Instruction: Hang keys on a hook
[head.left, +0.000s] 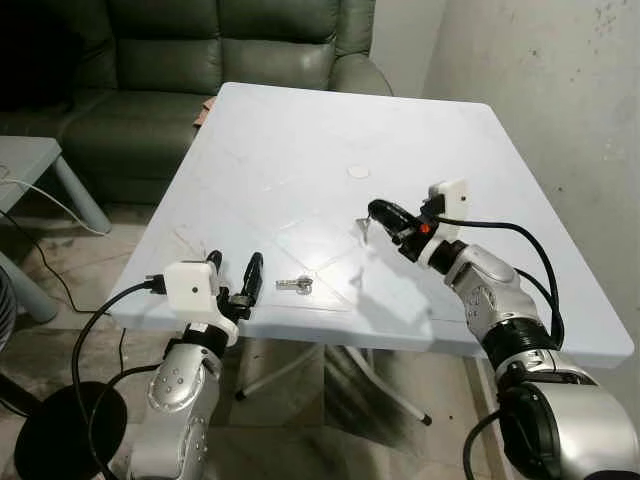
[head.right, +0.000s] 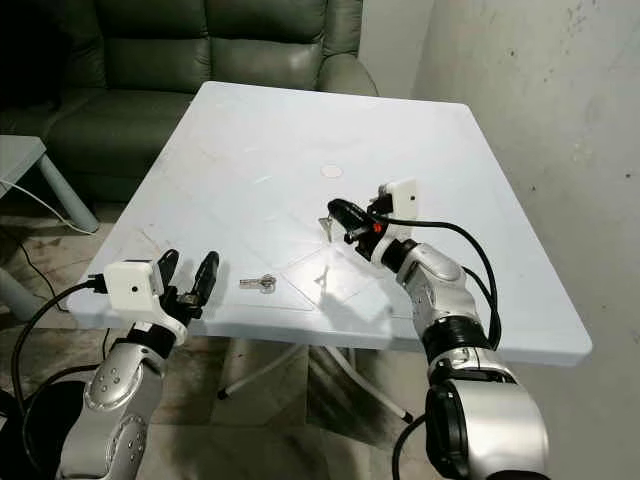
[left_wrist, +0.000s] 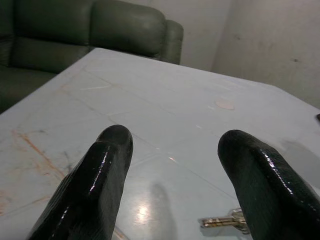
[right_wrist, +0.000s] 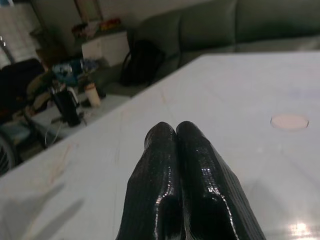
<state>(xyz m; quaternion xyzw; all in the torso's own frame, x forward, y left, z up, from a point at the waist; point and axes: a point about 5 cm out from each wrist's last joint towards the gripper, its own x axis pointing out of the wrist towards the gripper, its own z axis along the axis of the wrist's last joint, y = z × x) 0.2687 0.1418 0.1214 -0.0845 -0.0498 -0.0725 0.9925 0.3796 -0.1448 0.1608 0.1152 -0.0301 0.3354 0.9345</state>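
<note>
A small bunch of silver keys (head.left: 294, 285) lies flat on the white table (head.left: 300, 130) near its front edge. My left gripper (head.left: 234, 262) hovers open at that edge, just left of the keys (left_wrist: 227, 220), with nothing between its fingers. My right gripper (head.left: 375, 210) is held above the table's middle right, fingers pressed together (right_wrist: 175, 127). A small grey metal piece (head.right: 325, 222) dangles beneath its tips; I cannot tell what it is.
A white round disc (head.left: 358, 171) lies on the table beyond the right gripper. A dark green sofa (head.left: 200, 60) stands behind the table. A bare wall (head.left: 560, 100) runs along the right. A grey side table (head.left: 25, 160) and floor cables are at the left.
</note>
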